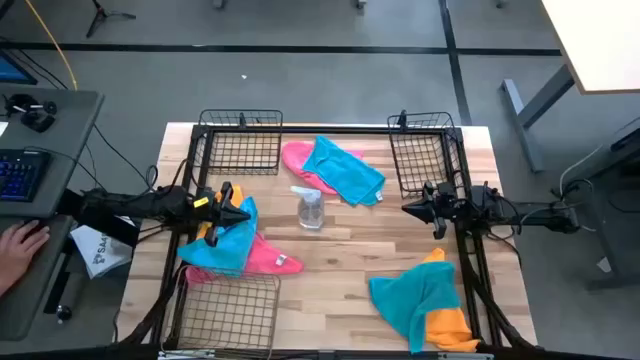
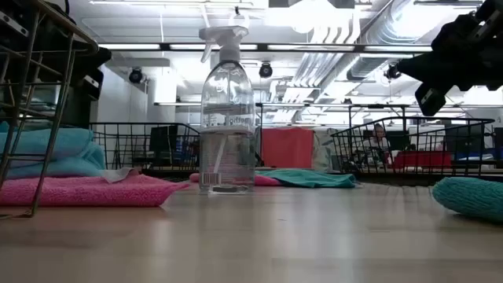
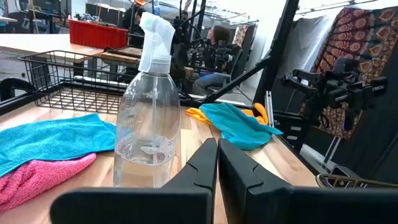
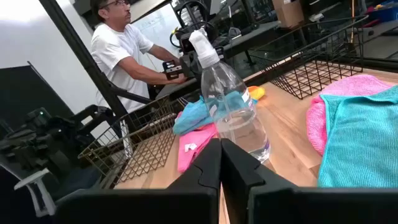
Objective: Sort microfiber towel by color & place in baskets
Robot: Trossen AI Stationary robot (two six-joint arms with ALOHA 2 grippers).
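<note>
Microfiber towels lie in three heaps on the wooden table. A teal towel lies over a pink one at the far middle. A teal, pink and orange heap lies at the left. A teal towel lies on an orange one at the near right. Three black wire baskets stand at the far left, far right and near left. My left gripper is shut and empty above the left heap; its shut fingers show in the left wrist view. My right gripper is shut and empty over bare table, as the right wrist view shows.
A clear spray bottle stands upright at the table's middle, between the two grippers. Black frame rails run along the table's far edge and sides. A person sits at a desk left of the table, one hand near a keyboard.
</note>
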